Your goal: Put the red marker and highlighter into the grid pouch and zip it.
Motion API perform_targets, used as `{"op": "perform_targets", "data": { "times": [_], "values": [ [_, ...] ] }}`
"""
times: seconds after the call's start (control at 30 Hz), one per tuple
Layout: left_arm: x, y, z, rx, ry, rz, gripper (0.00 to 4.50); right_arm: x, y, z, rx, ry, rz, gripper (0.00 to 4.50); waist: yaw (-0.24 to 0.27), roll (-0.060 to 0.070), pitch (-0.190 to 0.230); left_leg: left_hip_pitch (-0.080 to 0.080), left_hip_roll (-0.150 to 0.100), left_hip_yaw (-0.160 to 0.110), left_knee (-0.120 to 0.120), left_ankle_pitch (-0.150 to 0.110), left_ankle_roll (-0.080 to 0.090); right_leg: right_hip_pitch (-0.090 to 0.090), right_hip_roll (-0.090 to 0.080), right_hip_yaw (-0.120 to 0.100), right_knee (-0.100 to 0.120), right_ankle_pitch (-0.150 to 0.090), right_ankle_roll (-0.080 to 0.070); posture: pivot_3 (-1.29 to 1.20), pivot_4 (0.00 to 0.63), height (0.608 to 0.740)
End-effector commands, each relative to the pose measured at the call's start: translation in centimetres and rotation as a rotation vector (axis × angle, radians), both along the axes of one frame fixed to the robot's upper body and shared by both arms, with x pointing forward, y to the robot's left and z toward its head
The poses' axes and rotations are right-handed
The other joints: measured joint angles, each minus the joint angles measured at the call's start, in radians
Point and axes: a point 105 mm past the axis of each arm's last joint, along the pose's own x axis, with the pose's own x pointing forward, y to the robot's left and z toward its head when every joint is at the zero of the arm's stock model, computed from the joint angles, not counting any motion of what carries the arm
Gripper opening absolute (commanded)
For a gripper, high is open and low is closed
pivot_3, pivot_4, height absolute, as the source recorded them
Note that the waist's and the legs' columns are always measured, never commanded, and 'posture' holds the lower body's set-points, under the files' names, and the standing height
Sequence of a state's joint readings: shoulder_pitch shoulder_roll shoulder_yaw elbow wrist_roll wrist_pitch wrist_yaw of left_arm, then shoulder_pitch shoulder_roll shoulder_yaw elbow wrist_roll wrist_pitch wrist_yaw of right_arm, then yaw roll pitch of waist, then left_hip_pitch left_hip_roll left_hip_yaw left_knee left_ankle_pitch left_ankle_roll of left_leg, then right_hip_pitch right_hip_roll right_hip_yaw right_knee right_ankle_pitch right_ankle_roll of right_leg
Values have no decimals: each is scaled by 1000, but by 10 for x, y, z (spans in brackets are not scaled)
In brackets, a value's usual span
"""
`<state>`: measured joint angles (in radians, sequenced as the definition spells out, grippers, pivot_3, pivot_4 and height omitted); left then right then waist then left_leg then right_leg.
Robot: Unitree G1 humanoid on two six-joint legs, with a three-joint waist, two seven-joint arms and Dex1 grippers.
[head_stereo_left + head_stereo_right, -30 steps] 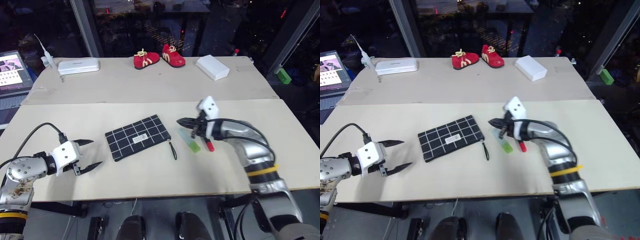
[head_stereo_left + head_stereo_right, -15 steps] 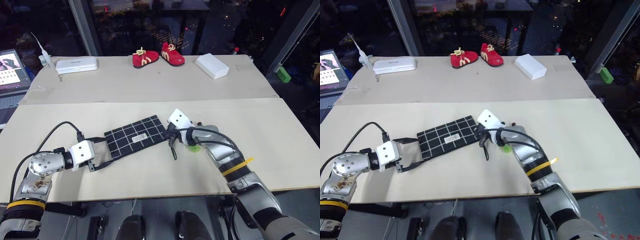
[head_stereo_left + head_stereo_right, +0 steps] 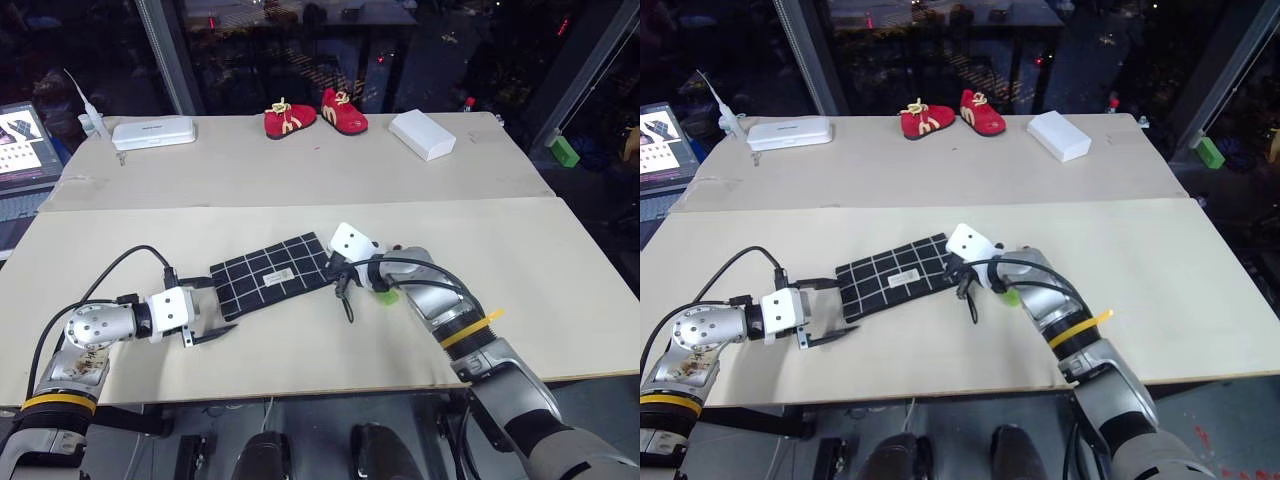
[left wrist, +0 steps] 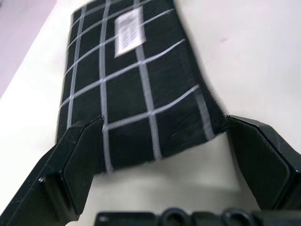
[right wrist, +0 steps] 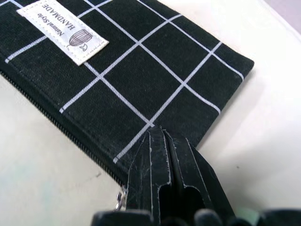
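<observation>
The grid pouch (image 3: 272, 275) lies flat in the middle of the near table, white label up. My left gripper (image 3: 222, 306) is open, one finger (image 4: 77, 155) on each side of the pouch's left short end. My right gripper (image 3: 334, 268) is shut, and its tips (image 5: 157, 134) rest on the pouch's right end beside the zipper. The black pull cord (image 3: 346, 300) trails off that end onto the table. A green bit of the highlighter (image 3: 386, 294) peeks out under my right wrist. My right arm hides the red marker.
Two red shoes (image 3: 315, 112), a white box (image 3: 424, 133) and a white case (image 3: 153, 131) lie on the far table. A laptop (image 3: 20, 140) sits at the far left. The table's front edge runs close below both arms.
My right gripper has come down and left from above the pens onto the pouch's right end. My left gripper has moved right until it straddles the pouch's left end.
</observation>
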<state>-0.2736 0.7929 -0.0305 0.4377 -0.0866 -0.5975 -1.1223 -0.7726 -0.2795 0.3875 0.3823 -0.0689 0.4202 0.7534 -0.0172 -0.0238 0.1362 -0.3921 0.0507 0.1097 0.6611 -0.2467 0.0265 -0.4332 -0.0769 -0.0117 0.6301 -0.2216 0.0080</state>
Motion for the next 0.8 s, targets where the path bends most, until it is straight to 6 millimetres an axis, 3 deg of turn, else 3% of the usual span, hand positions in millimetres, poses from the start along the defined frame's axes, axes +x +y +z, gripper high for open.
{"op": "perform_targets", "data": {
  "times": [0.03, 0.2, 0.33, 0.63, 0.8],
  "values": [
    [-2, -2, -15, 92, -12, -77, 4500, 1, 0, -5, -11, 10, -7, 51, 2, 0, 0, 1, 0, 0, 0, 0, 0, 1, 0, 0, 0, 0, 0, 0, 150, 740],
    [12, 3, -8, 147, -142, -101, 4500, 2, -1, -4, -1, 11, -13, 51, 5, 0, 0, 9, 0, 0, 0, 0, 0, 10, 0, -1, 0, 0, 0, 0, 150, 740],
    [25, -7, 6, 126, -281, -133, 4500, 2, -3, -7, 2, 16, -23, 51, 6, 0, 0, 10, 0, 0, 0, 0, 0, 10, 0, -1, 0, 0, 0, 0, 150, 740],
    [26, -36, 1, 69, -322, -239, 4500, 1, -7, -6, 14, 18, -40, 51, 6, 0, 0, 5, 0, 0, 0, 0, 0, 8, -1, -2, -2, 0, 0, 0, 150, 740],
    [27, -42, -1, 63, -314, -253, 4500, 2, -8, -6, 16, 19, -49, 51, 5, 0, 0, 5, 0, 0, 0, 0, 0, 8, 0, -2, -2, 0, 0, 0, 150, 740]
  ]
}}
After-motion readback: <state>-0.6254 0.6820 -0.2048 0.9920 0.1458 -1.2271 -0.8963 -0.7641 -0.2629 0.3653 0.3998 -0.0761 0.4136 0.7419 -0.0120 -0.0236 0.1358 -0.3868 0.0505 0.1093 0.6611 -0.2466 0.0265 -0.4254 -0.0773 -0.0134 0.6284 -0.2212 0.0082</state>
